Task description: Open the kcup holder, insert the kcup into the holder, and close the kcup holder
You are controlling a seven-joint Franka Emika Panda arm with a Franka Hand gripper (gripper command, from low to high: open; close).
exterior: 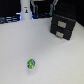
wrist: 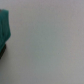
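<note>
Nothing of the job looks begun yet. The black drawer box (exterior: 63, 24) sits at the far edge of the white table (exterior: 50, 55), towards the exterior view's right, both drawer fronts seemingly pushed in. The little green pod (exterior: 31, 63) lies alone near the table's front edge, well apart from the box. The arm's claw (exterior: 26, 11) hangs by the far edge (too blurred to say whether its fingers are apart or together). Opening, loading and closing all remain.
</note>
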